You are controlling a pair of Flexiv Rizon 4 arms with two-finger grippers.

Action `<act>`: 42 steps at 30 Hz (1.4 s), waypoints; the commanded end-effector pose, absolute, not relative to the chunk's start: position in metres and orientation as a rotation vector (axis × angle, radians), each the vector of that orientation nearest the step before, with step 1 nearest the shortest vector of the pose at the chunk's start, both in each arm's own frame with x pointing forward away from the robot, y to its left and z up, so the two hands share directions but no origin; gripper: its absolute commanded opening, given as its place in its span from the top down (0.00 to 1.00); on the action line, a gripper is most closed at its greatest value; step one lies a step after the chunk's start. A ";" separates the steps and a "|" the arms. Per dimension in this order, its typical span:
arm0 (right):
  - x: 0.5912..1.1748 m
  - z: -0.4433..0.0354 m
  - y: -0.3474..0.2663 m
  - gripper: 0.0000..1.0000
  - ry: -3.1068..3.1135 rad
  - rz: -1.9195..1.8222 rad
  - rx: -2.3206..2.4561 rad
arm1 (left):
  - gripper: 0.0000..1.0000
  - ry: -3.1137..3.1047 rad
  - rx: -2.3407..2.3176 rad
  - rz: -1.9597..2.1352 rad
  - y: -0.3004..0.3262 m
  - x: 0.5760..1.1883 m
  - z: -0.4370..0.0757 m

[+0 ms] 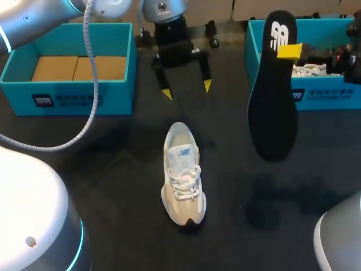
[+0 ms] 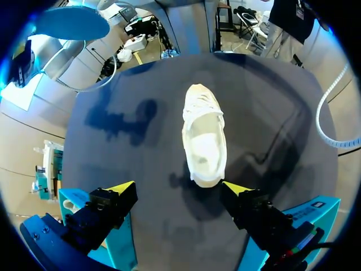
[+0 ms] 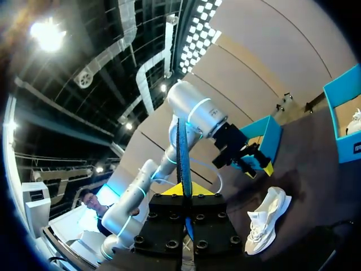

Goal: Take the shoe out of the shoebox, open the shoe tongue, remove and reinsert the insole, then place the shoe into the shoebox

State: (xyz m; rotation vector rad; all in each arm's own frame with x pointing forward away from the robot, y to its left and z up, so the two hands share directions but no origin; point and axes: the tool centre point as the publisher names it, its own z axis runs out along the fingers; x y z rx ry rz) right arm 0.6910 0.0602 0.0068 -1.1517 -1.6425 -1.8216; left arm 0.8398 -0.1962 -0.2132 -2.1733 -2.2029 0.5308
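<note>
A white and beige shoe (image 1: 183, 175) stands upright on the dark table, its heel toward my left gripper (image 1: 186, 89). That gripper hangs open just behind the shoe, above the table, holding nothing. In the left wrist view the shoe (image 2: 204, 138) lies ahead of the open left gripper (image 2: 179, 189). My right gripper (image 1: 289, 52) is shut on the top end of a black insole (image 1: 274, 96), which hangs down in the air at the right. In the right wrist view the insole (image 3: 181, 152) shows edge-on, rising from the shut right gripper (image 3: 185, 189), with the shoe (image 3: 268, 220) beyond.
A teal shoebox (image 1: 22, 70) with brown cardboard inside stands at the back left. A second teal box (image 1: 330, 97) with white contents stands at the back right, behind the hanging insole. My left arm's cable (image 1: 90, 101) loops over the table's left side.
</note>
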 end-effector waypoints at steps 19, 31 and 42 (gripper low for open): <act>0.713 0.010 0.048 1.00 -1.564 -1.784 -1.176 | 0.00 -2.208 -2.179 0.907 -0.191 0.839 -0.191; 0.741 0.011 0.032 1.00 -1.476 -1.741 -1.178 | 0.00 -2.209 -2.212 1.060 -0.186 0.834 -0.166; 0.761 0.010 0.023 1.00 -1.413 -1.691 -1.165 | 0.00 -2.212 -2.240 1.138 -0.190 0.837 -0.150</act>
